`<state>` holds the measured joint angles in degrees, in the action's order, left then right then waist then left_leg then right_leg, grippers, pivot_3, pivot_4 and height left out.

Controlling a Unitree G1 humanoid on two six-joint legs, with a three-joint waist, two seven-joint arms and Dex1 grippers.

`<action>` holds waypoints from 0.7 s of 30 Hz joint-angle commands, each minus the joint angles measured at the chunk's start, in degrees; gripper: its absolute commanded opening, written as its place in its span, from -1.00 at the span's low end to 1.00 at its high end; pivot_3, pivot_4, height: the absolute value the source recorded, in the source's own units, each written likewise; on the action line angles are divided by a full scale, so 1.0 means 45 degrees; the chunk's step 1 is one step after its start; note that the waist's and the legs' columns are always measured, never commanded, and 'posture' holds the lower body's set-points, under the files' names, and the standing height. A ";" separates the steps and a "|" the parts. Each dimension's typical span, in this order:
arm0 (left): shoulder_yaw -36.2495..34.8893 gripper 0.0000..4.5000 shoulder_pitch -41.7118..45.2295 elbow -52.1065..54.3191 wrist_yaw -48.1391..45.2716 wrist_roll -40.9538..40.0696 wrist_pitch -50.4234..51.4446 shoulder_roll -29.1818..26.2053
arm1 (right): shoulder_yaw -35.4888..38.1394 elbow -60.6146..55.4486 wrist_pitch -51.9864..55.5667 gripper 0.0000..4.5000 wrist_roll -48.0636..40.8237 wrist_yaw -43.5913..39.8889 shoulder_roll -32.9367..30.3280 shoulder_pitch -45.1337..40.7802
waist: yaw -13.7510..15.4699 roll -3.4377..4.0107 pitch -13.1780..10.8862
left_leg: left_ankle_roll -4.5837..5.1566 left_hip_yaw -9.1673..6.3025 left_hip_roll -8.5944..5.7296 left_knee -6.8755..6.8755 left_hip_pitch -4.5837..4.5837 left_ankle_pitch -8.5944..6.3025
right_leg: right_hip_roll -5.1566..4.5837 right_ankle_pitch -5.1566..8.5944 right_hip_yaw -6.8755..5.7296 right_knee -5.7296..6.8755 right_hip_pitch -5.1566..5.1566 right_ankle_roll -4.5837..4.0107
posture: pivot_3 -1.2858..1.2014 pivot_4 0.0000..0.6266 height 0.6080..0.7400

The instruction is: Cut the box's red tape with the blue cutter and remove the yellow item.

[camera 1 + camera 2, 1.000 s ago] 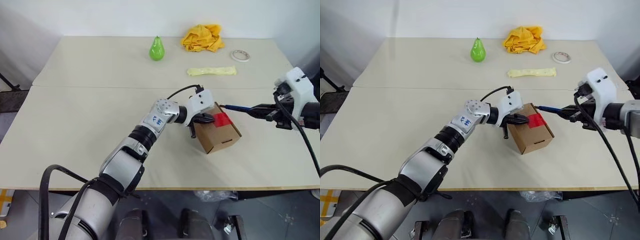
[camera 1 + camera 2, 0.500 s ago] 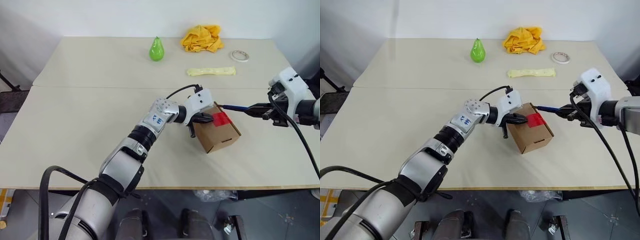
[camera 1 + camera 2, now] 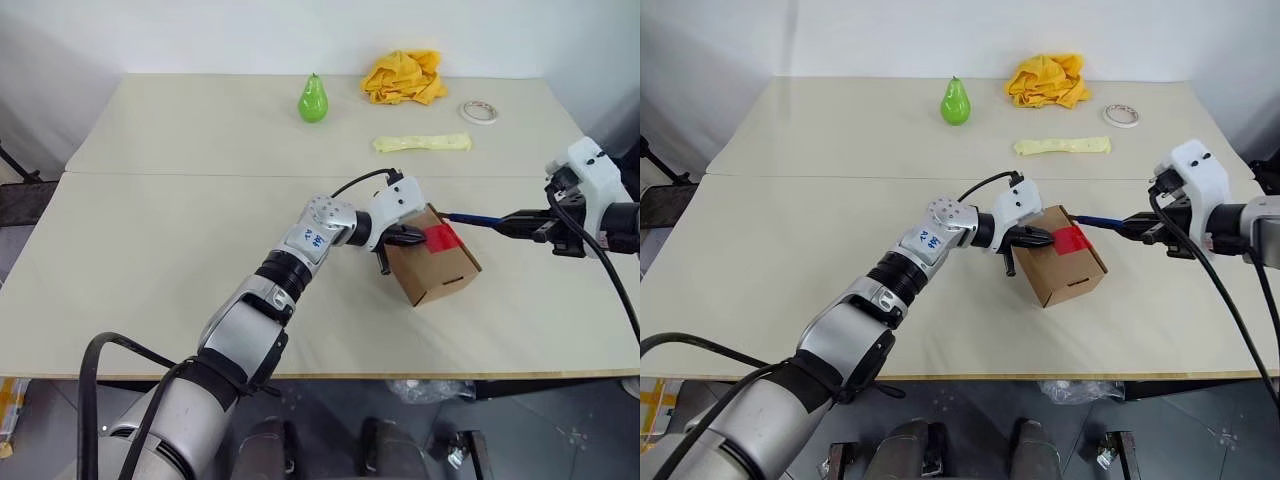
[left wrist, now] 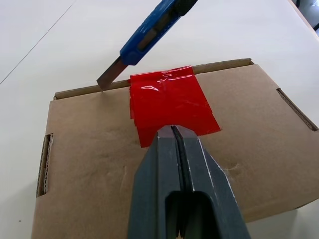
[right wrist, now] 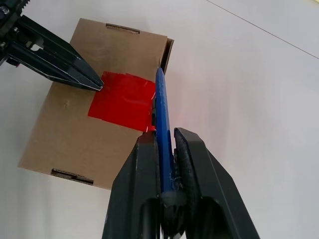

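Observation:
The box (image 3: 441,272), a brown carton, lies on the table with the red tape (image 3: 443,238) on its top face. My left gripper (image 4: 172,130) is shut, and its tips press on the box top at the near edge of the red tape (image 4: 169,102). My right gripper (image 5: 163,142) is shut on the blue cutter (image 5: 160,104). It reaches in from the right. The cutter's metal blade (image 4: 109,77) touches the box's top edge beside the tape. The yellow item is in view.
Along the far side of the table stand a green pear (image 3: 313,98), a yellow-orange cloth heap (image 3: 405,76), a roll of tape (image 3: 480,111) and a long pale yellow strip (image 3: 423,143). A seam crosses the table behind the box.
My right wrist has twisted a little, while the cutter's tip has stayed at the box's edge. The left gripper and the box have not moved.

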<state>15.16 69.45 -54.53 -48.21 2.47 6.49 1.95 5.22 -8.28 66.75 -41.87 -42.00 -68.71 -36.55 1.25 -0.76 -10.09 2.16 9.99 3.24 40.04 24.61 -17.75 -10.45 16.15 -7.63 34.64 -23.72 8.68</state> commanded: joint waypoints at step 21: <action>0.0413 -1.00 -0.0358 0.0433 -0.0283 0.0555 0.0336 0.0000 | -0.0753 -0.0059 0.0817 -0.93 0.0638 -0.1776 -0.0350 -0.0423 | -0.0028 0.0013 0.0008 | -0.0001 0.0000 0.0000 0.0006 -0.0004 0.0000 | 0.0000 0.0000 0.0000 0.0011 0.0000 0.0000 | 0.03 -0.52 1.00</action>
<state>15.56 68.63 -52.56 -48.95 3.41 7.48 1.64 3.87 -8.25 68.92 -38.98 -47.92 -69.43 -36.77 1.12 -0.71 -10.06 2.16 9.99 3.25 40.07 24.58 -17.75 -10.45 16.15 -7.62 34.71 -23.72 8.68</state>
